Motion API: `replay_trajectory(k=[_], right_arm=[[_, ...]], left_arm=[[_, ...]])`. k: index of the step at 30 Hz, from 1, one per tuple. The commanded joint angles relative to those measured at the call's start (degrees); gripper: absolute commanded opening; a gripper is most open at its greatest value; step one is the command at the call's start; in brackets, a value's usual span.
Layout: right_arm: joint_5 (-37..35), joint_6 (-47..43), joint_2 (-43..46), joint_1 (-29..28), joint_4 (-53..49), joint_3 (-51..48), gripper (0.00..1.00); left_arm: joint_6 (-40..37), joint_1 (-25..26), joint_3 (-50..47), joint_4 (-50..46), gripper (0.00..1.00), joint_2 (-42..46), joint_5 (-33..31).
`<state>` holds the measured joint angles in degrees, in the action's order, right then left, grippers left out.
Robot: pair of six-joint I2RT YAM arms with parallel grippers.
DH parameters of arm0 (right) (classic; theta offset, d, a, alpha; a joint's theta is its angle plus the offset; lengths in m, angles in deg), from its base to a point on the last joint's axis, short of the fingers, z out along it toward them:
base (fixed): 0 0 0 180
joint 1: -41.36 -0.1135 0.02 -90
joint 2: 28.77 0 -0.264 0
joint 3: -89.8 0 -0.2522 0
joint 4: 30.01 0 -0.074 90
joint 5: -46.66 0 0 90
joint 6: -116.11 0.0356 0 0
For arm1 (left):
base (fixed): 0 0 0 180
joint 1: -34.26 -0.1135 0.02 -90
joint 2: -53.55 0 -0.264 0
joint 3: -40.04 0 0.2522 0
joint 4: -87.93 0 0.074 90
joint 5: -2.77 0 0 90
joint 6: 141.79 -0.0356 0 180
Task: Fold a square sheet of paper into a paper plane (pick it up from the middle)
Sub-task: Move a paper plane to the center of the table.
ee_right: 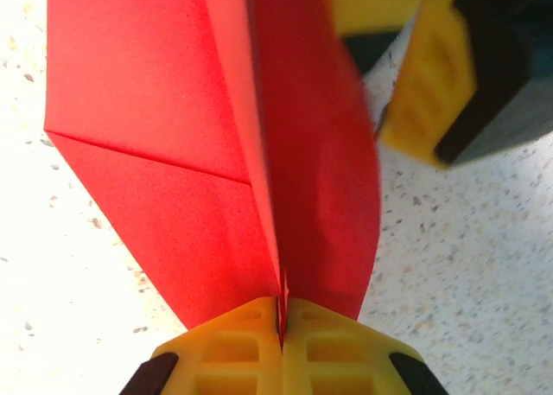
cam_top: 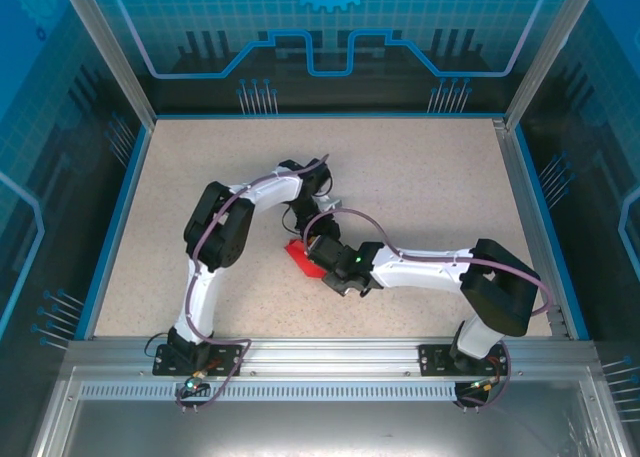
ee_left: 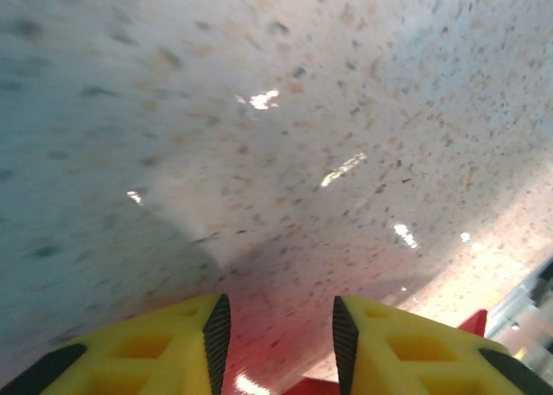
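- Right gripper [ee_right: 282, 313] is clamped shut on the paper [ee_right: 173, 110], with the pads meeting on the raised centre fold at its near end.
- Left gripper [ee_left: 276, 326] has its jaws apart with a clear gap between them. Nothing sits between the fingers, so I read it as holding nothing.
- Paper lies mid-table, between the two wrists and just beside the right gripper's tip [cam_top: 298, 258]. One part lies flat on the table [ee_left: 259, 153]; the other stands up along the centre crease.
- Step, as I judge it: mid-fold. A diagonal crease crosses the flat flap, so the nose folds look done and the body is doubled along the centre. The wings are not yet formed.
- Next move likely calls for the left gripper to take or press down a loose flap while the right gripper anchors the crease. The sheet is thin, so the grip must be placed cleanly on the edge and any pull kept gentle, or the fold will slip out of the pinch.
- Right wrist view gives the creases, the pinch and the left fingers [ee_right: 423, 75] just beside the paper's far edge.
- Left wrist view gives mostly speckled table, blurred, with red slivers at the bottom edge. It does show the gap between the jaws.
- Top view gives the overall layout, but the paper's folds are too small there to read.
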<state>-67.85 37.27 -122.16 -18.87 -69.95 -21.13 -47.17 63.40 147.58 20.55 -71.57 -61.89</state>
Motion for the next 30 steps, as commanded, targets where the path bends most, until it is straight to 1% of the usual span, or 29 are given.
replay_trajectory(k=[1,5,8,13,14,17,21,23,24,27,30], right_arm=[[1.92,8.22,-1.27,0.59,-5.08,3.39,0.00],[1.79,20.06,-3.80,2.83,-13.60,7.11,0.00],[2.66,26.12,-4.88,4.05,-15.06,8.14,0.00],[3.38,32.56,-6.63,6.49,-13.79,8.77,0.00],[3.42,33.46,-6.58,6.89,-13.16,8.68,0.00],[3.73,34.99,-6.18,8.18,-11.60,8.46,0.01],[6.00,35.73,-6.59,9.85,-9.58,8.06,0.04],[6.10,35.89,-7.16,10.14,-9.51,8.68,0.08],[6.06,35.86,-7.29,10.13,-9.68,8.97,0.11],[6.07,35.78,-7.60,10.13,-9.94,9.80,0.13],[5.88,35.59,-7.27,10.26,-10.41,10.39,0.19]], left_arm=[[1.95,-2.17,2.64,0.56,0.46,7.25,-9.61],[3.87,-4.68,2.46,2.12,0.57,12.95,-16.88],[4.29,-6.06,0.87,2.59,0.62,16.99,-19.61],[5.32,-6.61,-6.09,5.81,0.67,23.14,-17.94],[6.01,-6.65,-8.59,7.33,0.71,24.80,-17.56],[8.13,-6.76,-15.37,11.60,0.79,30.16,-16.93],[9.98,-6.76,-21.17,14.18,0.79,34.56,-15.79],[10.98,-6.74,-24.03,15.67,0.80,36.12,-14.80],[11.31,-6.78,-25.05,16.25,0.80,36.48,-14.30],[11.77,-6.74,-27.44,16.70,0.80,36.88,-13.59],[12.07,-6.80,-29.14,17.59,0.80,37.68,-12.72]])
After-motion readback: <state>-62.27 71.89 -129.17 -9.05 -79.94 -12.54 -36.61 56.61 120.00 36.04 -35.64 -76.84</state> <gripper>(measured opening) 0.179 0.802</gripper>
